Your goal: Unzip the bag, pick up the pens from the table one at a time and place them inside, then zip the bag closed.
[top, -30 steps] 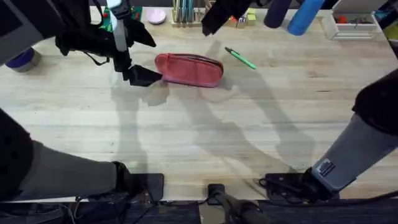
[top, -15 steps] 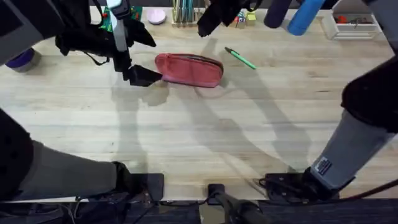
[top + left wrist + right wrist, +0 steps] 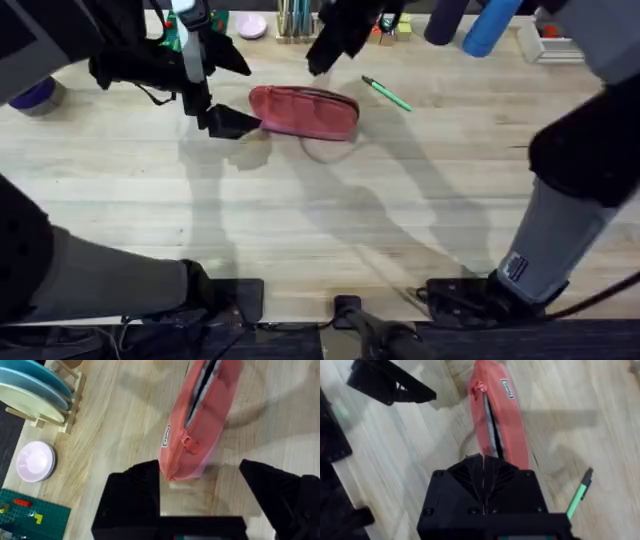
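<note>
Item one, far left: we log the left gripper (image 3: 232, 122), fingers spread wide, both fingers above the counter and not touching the bag.

Item two: the bag (image 3: 303, 111), coral pink, lies lengthwise on the counter (image 3: 330, 220), its zipper partly parted along the top.

Item three: the right gripper (image 3: 322, 58) hovers above the bag's upper right, fingers pressed together on nothing.

Item four, farthest right: one green pen (image 3: 387, 94) rests on the counter just beside the bag.
</note>
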Action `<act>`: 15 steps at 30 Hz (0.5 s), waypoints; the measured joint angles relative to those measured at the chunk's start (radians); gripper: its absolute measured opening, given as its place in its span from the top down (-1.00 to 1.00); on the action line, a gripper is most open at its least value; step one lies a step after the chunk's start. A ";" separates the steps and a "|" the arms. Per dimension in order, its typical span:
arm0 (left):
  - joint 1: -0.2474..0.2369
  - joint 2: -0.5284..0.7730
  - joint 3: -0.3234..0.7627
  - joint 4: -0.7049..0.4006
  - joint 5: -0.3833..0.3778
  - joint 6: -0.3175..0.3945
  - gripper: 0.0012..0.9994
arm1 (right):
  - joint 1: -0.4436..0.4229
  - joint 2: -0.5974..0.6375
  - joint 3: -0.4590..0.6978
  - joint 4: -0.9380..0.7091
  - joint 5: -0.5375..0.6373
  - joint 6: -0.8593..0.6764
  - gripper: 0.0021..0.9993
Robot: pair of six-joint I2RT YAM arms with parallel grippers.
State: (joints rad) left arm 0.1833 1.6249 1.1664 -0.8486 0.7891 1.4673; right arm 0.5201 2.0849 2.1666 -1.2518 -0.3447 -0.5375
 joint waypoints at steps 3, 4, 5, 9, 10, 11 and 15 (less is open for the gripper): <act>0.000 0.000 0.000 0.000 0.000 0.000 -0.99 | 0.009 0.032 0.000 -0.002 0.002 -0.041 0.94; 0.000 0.000 0.000 0.000 0.000 0.000 -0.99 | 0.010 0.041 0.000 -0.002 0.007 -0.050 0.94; 0.000 0.000 0.000 0.000 0.000 0.000 -0.99 | 0.009 0.048 0.000 -0.001 0.012 -0.057 0.94; 0.000 0.000 0.000 0.000 0.000 0.000 -0.99 | 0.009 0.065 0.000 0.006 0.029 -0.087 0.94; 0.000 0.000 0.000 0.000 0.000 0.000 -0.99 | 0.008 0.068 0.000 0.009 0.032 -0.093 0.94; 0.000 0.000 0.000 0.000 0.000 0.000 -0.99 | 0.007 0.072 0.000 0.020 0.036 -0.105 0.94; 0.000 0.000 0.000 0.000 0.000 0.000 -0.99 | 0.007 0.076 0.000 0.021 0.038 -0.122 0.94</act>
State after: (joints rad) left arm 0.1833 1.6248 1.1664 -0.8486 0.7891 1.4673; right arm 0.5270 2.1609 2.1666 -1.2305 -0.3065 -0.6594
